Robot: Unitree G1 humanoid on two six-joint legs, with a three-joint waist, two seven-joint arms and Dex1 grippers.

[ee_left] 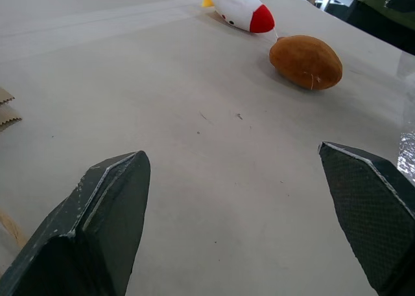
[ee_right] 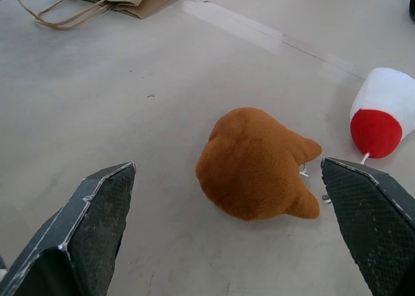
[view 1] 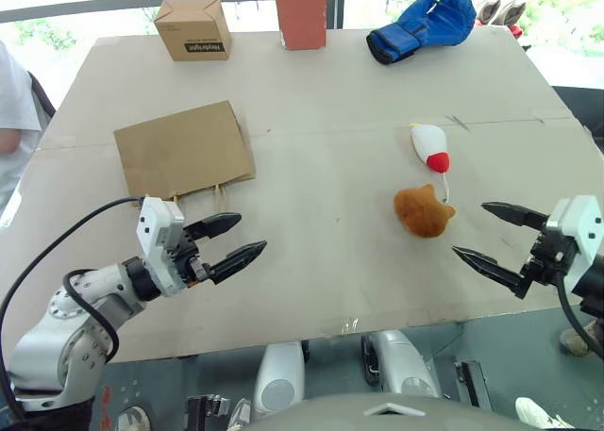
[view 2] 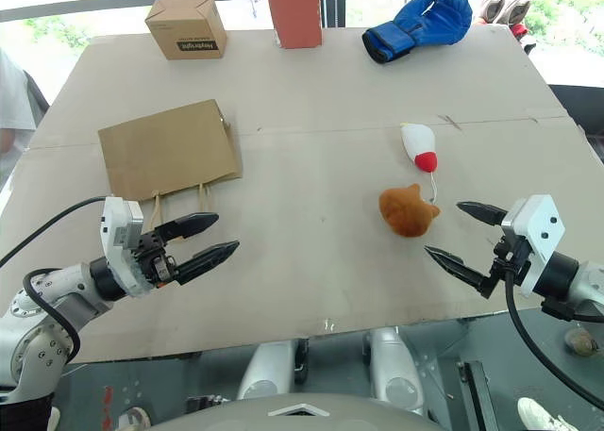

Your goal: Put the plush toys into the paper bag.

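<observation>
While both arms hover low over the table (view 1: 321,167), the head camera gives us the full layout: the paper bag (view 1: 184,150) lies flat on the robot's left side, handles toward the robot, and the left gripper (view 1: 236,240) hangs just near those handles, fingers spread, nothing in them. Over on the right, the orange-brown plush toy (view 1: 423,211) sits with the white plush toy (view 1: 429,145) just beyond it, red end toward the orange one. The right gripper (view 1: 483,233) is splayed wide and empty, just beside the orange toy, not touching. At the far edge: a small printed cardboard box (view 1: 192,28), a tall red-brown box (view 1: 300,12) and a blue boxing glove (view 1: 422,24).

Left wrist camera now: two black fingers (ee_left: 97,228) far apart above bare table, both toys well ahead.

Right wrist camera: the orange toy sits squarely between the parted fingers (ee_right: 84,231), the white toy's red end off to one side, the bag's handles well beyond.
</observation>
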